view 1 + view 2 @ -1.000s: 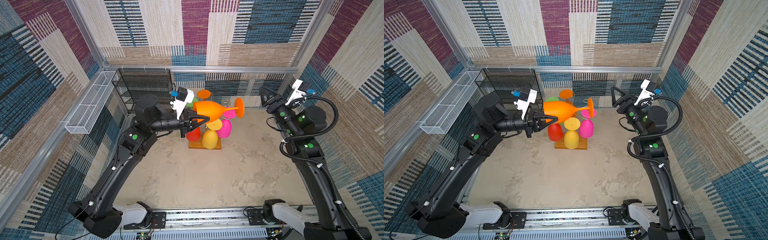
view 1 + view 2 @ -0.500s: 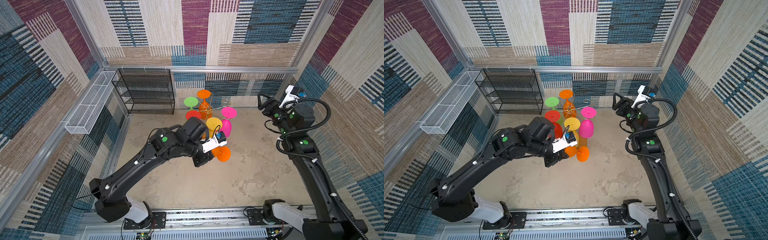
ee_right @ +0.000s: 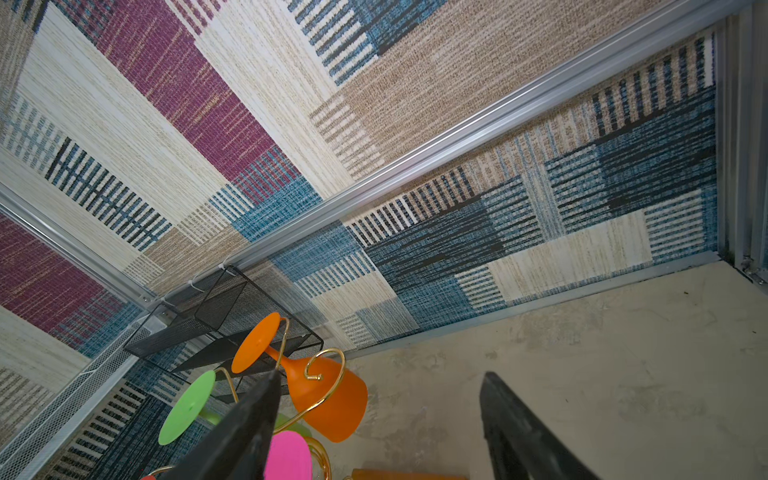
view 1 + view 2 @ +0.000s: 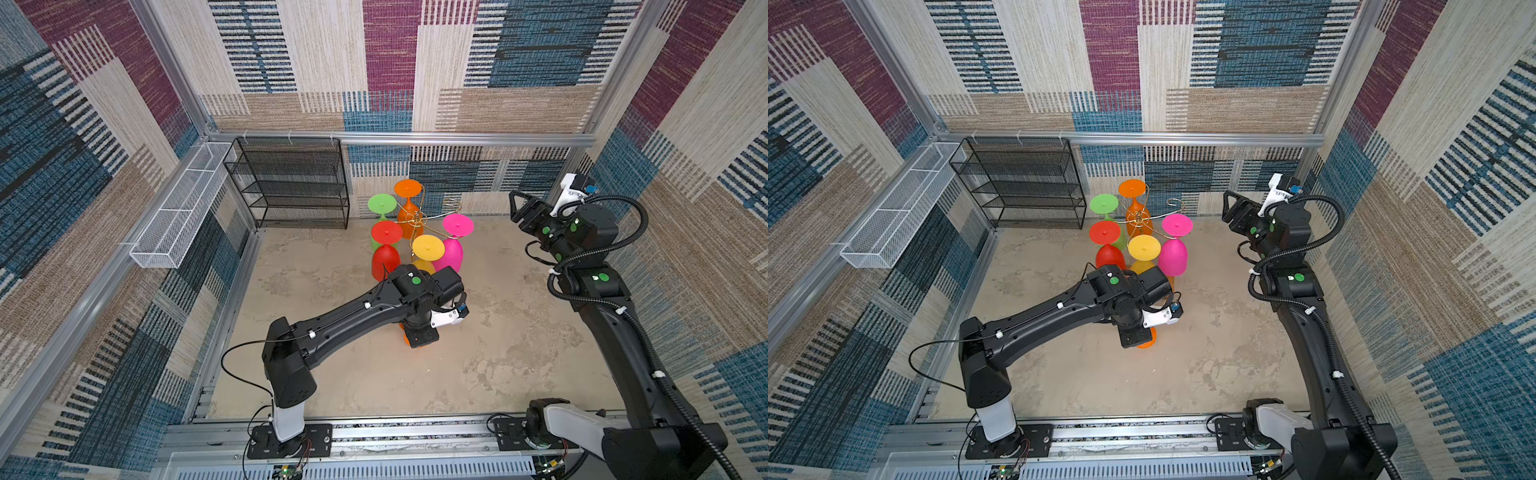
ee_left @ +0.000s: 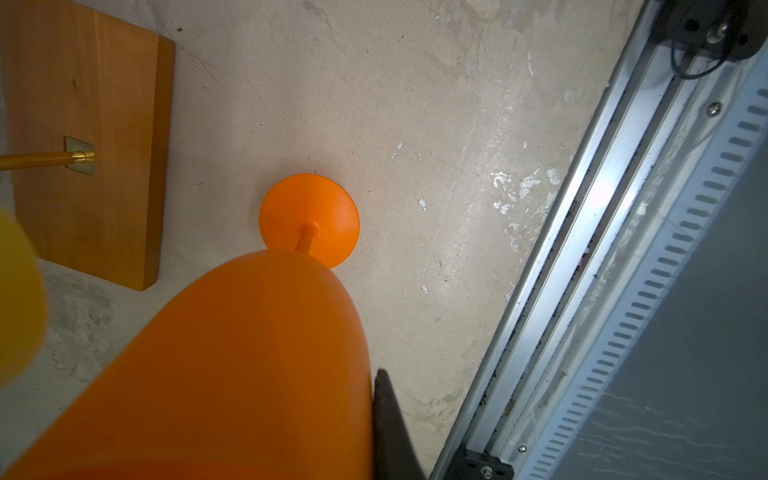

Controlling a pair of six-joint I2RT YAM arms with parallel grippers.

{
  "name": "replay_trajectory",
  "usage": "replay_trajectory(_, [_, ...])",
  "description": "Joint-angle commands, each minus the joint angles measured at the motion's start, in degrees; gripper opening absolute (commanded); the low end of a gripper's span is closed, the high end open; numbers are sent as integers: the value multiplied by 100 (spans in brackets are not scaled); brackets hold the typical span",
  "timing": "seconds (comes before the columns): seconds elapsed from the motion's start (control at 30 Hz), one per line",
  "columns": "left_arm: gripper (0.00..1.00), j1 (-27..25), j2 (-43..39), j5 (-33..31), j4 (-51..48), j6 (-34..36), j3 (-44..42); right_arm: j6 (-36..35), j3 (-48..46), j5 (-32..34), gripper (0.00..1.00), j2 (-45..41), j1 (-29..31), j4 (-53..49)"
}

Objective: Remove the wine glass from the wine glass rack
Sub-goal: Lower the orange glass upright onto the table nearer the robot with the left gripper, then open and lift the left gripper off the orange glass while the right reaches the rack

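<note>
Back wall: a black wire-mesh tiered shelf unit [image 4: 291, 183] is stood on the floor | Left wall: a long white wire-mesh basket [image 4: 178, 208] is fixed along the rail, beside the shelf | Surround: the mottled beige floor [image 4: 478, 365] is enclosed by woven patchwork wall panels [image 4: 390, 62]

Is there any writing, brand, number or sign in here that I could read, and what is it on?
No readable text anywhere.
The green round stickers on the arms are blank.
The orange wine glass and the wooden base carry no print.
The small circuit board at the front rail: too small to read.
</note>
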Motion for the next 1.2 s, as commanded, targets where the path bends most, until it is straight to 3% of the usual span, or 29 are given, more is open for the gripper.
replay_trajectory(0.0, [0, -15, 189, -74, -144, 64, 57, -102, 40, 12, 77, 23, -15, 4])
replay_trajectory(0.4, [0, -12, 511, -259, -148, -36, -132, -76, -36, -76, 77, 41, -49, 30])
replay_trajectory(0.67, [29, -13, 439, -336, -155, -96, -58, -45, -58, -189, 78, 50, -59, 39])
replay_trajectory(0.83, [40, -16, 213, -398, -306, -147, 214, 2, -53, -340, 78, 49, -65, 30])
replay_trajectory(1.17, [49, -100, -960, -501, -397, -141, 657, 504, -46, -1444, 78, 140, -66, 158])
